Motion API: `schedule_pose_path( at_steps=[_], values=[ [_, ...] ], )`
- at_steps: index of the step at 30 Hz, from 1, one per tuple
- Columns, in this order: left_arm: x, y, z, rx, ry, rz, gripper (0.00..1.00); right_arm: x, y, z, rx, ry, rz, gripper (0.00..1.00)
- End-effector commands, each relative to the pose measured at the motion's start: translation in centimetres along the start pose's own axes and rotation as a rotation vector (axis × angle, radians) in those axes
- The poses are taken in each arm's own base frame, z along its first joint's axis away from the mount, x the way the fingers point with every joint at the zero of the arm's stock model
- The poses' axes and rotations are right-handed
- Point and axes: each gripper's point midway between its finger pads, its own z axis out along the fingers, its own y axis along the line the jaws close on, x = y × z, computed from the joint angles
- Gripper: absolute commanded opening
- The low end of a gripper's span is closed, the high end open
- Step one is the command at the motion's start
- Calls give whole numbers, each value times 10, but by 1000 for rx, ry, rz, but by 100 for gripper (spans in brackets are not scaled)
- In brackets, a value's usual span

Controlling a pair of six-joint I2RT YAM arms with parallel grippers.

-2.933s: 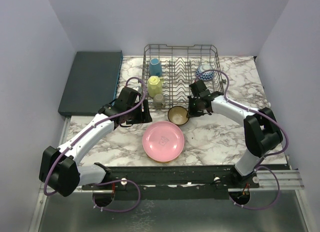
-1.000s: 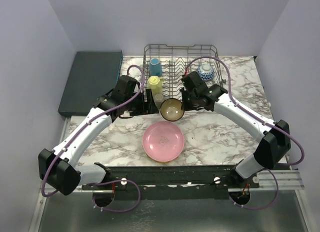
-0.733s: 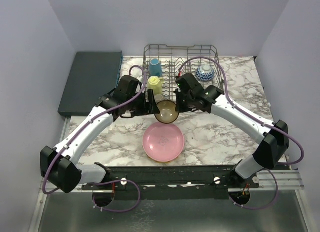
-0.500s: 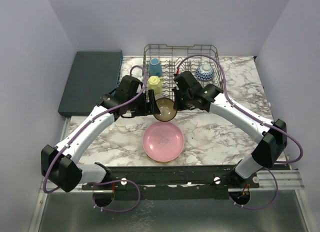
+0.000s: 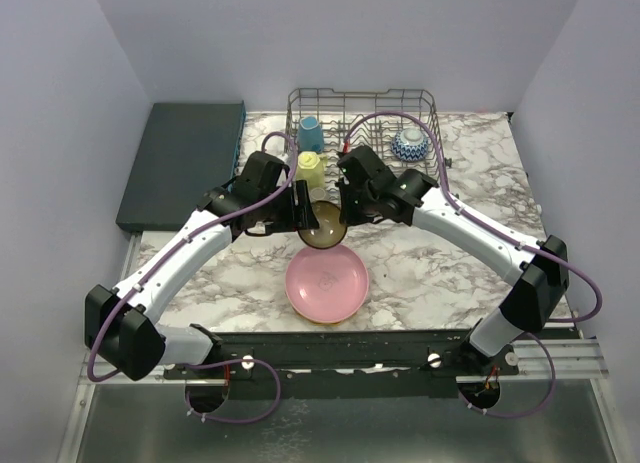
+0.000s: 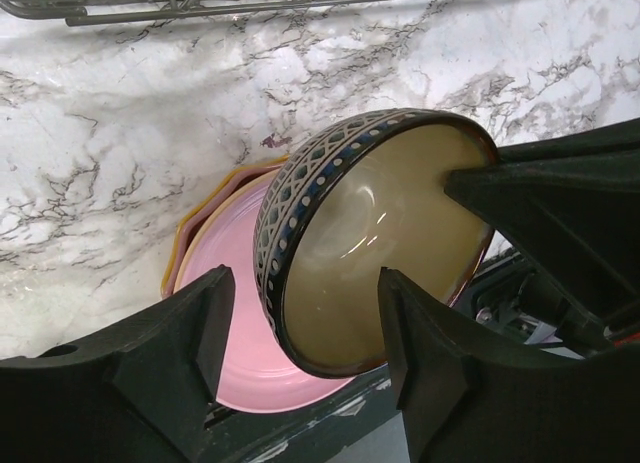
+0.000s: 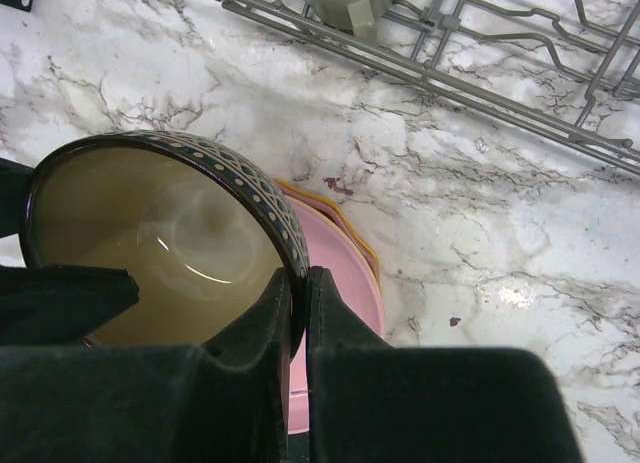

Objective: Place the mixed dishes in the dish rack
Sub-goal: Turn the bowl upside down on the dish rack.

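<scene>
Seen from overhead, the light is soft, even and fairly bright, with no hard source. The pale walls (image 5: 80, 103) take a lilac tint, and the arms (image 5: 180, 263) throw only faint, blurred shadows on the marble surface (image 5: 440, 263). Toward 6 o'clock that picture darkens. In the wrist views the bowl (image 6: 390, 243) carries curved white glints on its glazed inside, and the right one has a small glare patch on the surface at 4 o'clock. The left claw (image 6: 300, 328) and right claw (image 7: 297, 303) fill 6 o'clock as black, soft, featureless masses. The rack (image 6: 200, 11) wires at 12 o'clock bow slightly.
</scene>
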Motion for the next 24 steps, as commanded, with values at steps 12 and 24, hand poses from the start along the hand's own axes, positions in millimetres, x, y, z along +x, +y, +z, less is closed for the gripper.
schedule_pose_path(
  at_steps=[12,24],
  values=[
    [8,14,9,-69,18,4,40,-21,15,-10,-9,-70,9,1],
    [11,17,12,-76,31,8,0,-22,14,-16,-15,-93,14,23]
  ],
)
